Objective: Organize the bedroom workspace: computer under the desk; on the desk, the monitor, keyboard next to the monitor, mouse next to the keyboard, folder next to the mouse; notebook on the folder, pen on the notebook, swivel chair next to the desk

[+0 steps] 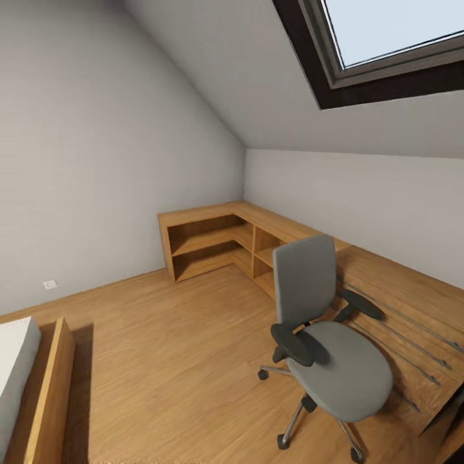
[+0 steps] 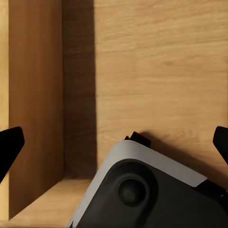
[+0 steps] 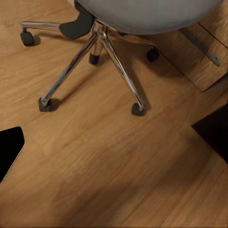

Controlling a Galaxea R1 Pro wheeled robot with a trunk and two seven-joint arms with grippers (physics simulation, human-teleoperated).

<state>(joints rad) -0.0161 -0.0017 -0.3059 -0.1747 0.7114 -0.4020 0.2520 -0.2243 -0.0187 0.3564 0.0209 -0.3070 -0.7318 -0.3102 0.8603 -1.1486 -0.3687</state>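
We had the swivel chair (image 1: pixel 328 341) standing on the wood floor (image 1: pixel 167 348) just beside the low light-wood cabinet (image 1: pixel 258 235), seat bare. The right wrist view caught its star base (image 3: pixel 99 61) and castors. Both claws were spread open: left gripper (image 2: pixel 114 142) over the floor with the robot base (image 2: pixel 147 190) below it, right gripper (image 3: pixel 118 137) above floor near the chair. A skylight (image 1: pixel 386 32) sat overhead.

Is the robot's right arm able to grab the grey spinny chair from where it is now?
Probably yes. In the right wrist view, the swivel chair sits just ahead over bare wood floor, with nothing between it and the right gripper, whose fingers are spread wide.
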